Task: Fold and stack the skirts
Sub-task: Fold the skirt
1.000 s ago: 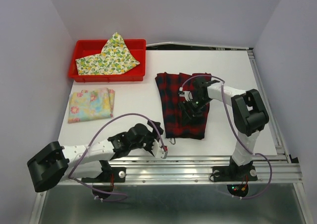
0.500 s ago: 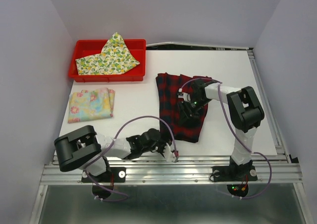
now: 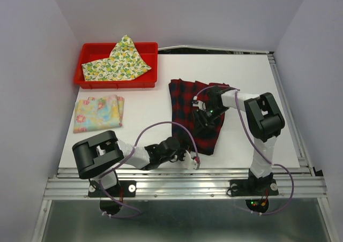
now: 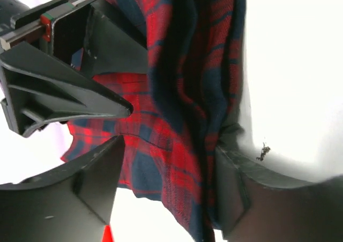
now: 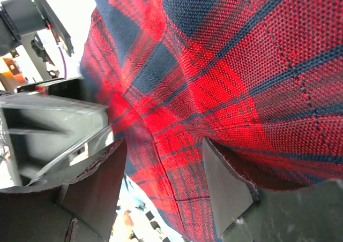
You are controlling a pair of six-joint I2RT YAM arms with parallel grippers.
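Red-and-black plaid skirt (image 3: 182,100) lies rumpled, left gripper (image 3: 194,159) and right gripper (image 3: 201,119) both parted astride it.

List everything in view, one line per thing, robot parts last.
table: one, white, fills the middle of the view
bin: one, red, table's far left corner
lemon-print skirt: one, white with yellow-green, in the bin
floral skirt: one, pastel yellow-pink-blue, folded, nearer than the bin
plaid skirt: one, red and black, table's middle right
rail frame: one, silver, near edge
left gripper: one, black, jaws apart at the plaid skirt's near corner
right gripper: one, black, jaws apart on the plaid skirt
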